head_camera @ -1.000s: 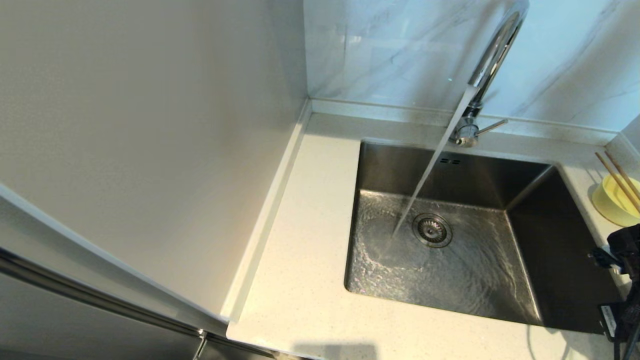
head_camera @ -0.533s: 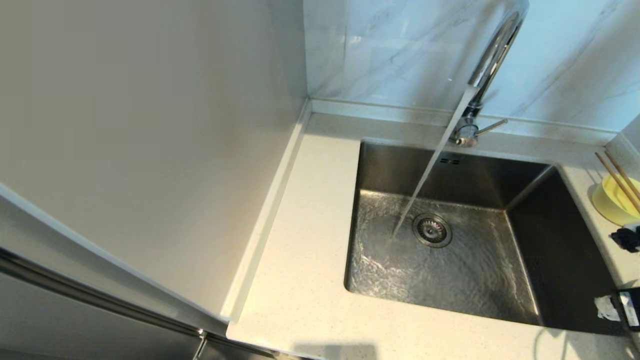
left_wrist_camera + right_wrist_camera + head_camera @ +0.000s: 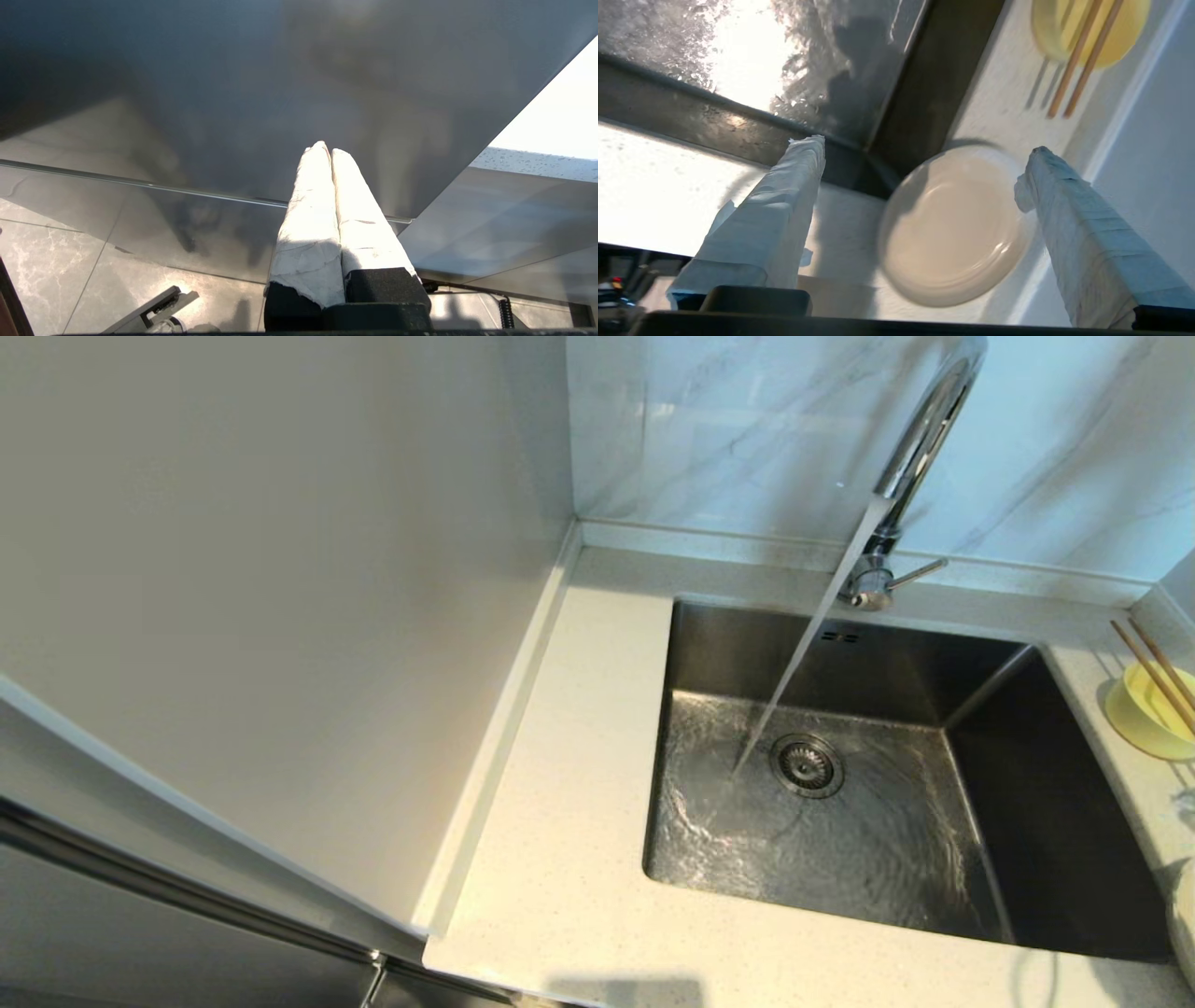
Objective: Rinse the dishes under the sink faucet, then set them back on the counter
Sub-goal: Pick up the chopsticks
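The head view shows the faucet (image 3: 920, 434) running a slanted stream into the sink (image 3: 840, 653), water rippling around the drain strainer (image 3: 807, 765). At the far right edge of that view the yellow bowl (image 3: 1153, 714) sits on the counter (image 3: 560, 784) with the chopsticks (image 3: 1158, 672) laid across it, both cut off by the frame. Neither arm appears there.

Only the right wrist view shows the white dish (image 3: 955, 224) whole, lying flat on the counter beside the sink's corner, with the bowl and chopsticks beyond it. The right gripper (image 3: 924, 147) hangs above the dish, its taped fingers (image 3: 794, 186) spread wide and holding nothing; the dish looks blurred.

Only the left wrist view shows the left gripper (image 3: 326, 149), its wrapped fingers pressed together and empty, low beside a grey cabinet front above a tiled floor
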